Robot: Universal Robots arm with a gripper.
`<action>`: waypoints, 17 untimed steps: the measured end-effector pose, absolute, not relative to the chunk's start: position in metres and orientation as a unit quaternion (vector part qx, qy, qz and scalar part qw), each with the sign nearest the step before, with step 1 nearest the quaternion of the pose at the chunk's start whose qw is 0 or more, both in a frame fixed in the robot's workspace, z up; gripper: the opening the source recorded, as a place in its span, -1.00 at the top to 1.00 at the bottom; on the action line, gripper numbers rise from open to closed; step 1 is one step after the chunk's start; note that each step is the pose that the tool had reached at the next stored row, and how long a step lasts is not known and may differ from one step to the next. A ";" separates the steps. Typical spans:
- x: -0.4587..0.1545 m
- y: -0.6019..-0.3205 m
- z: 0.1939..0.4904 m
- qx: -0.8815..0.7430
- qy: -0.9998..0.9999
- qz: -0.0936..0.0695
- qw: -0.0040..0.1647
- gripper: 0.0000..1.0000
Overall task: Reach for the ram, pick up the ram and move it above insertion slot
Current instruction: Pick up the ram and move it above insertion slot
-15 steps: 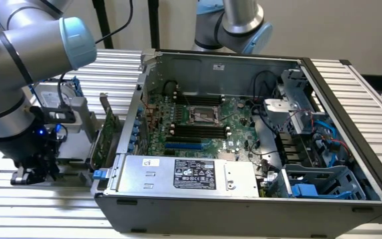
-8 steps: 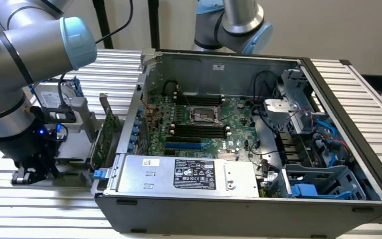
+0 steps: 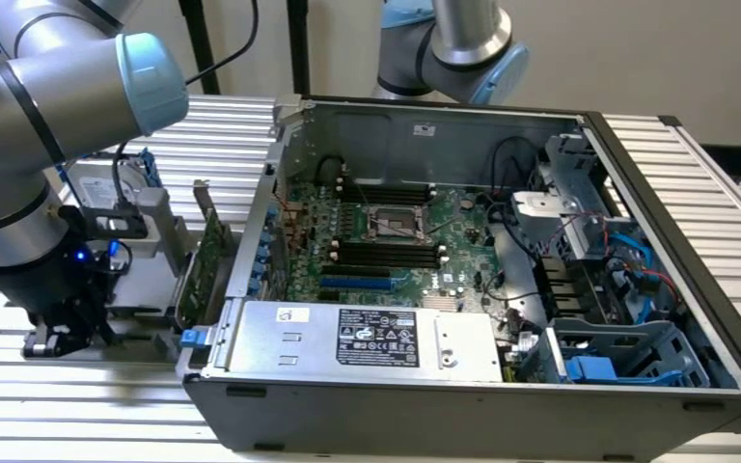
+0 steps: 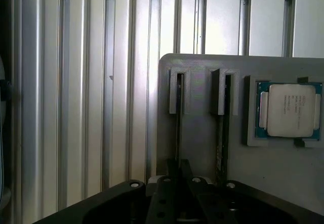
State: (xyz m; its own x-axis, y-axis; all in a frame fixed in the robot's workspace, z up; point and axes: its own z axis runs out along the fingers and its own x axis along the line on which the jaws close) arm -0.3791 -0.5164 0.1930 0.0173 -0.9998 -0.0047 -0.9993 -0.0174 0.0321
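End effector (image 3: 59,338) sits low at the exterior frame's lower left, over the grey holder (image 4: 200,133); it is closed. The ram (image 4: 178,128) stands edge-on in a holder slot, seemingly right at my tip, long axis running straight away.

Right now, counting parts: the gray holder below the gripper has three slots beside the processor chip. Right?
No. The gray holder has two slots, not three, beside the processor chip, below the gripper. The wrist view shows this.
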 end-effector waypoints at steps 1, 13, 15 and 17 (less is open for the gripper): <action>-0.379 -0.516 0.193 0.713 -0.701 -0.013 0.010 0.73; -0.379 -0.516 0.213 0.713 -0.701 -0.013 0.010 0.73; -0.379 -0.516 0.222 0.713 -0.701 -0.013 0.010 0.73; -0.379 -0.516 0.231 0.713 -0.701 -0.013 0.010 0.73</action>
State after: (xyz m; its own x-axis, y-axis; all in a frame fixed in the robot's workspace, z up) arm -0.3790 -0.5164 0.2308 0.0180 -0.9998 -0.0048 -0.9993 -0.0182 0.0320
